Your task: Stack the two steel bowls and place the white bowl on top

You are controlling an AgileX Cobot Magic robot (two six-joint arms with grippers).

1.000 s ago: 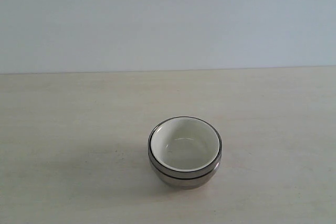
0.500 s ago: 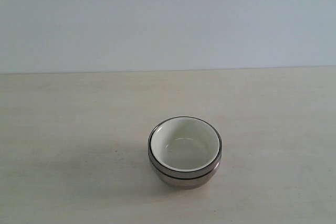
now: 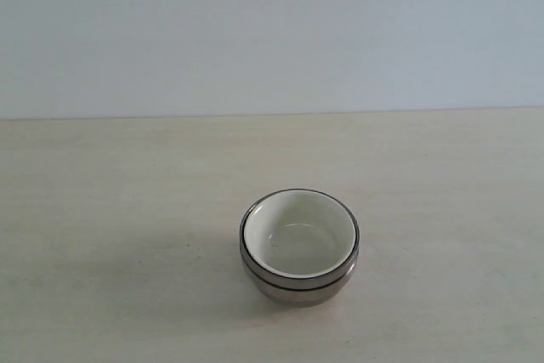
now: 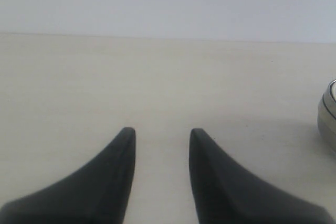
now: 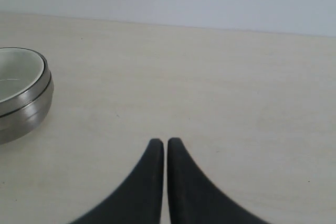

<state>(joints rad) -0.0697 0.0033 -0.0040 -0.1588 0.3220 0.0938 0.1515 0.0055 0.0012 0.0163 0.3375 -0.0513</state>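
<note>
Stack looks done: white bowl (image 3: 299,231) sits nested in the steel bowls (image 3: 297,288), mid-surface (image 3: 127,210). Left fingers (image 4: 118,182) are spread apart and empty, right fingers (image 5: 149,182) pinched together on nothing. I'd back off gently, no nudging.

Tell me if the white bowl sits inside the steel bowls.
Inside: the white bowl sits upright, nested in the steel bowls, their rims ringing it.

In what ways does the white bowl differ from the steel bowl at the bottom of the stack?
Colour: the white bowl is glossy cream-white, the bottom steel bowl is shiny grey metal. Place: the white bowl sits nested on top, the bottom steel bowl stands on the table. Visibility: the white bowl shows its inside, the bottom steel bowl only its outer wall. Both are round and upright.
</note>
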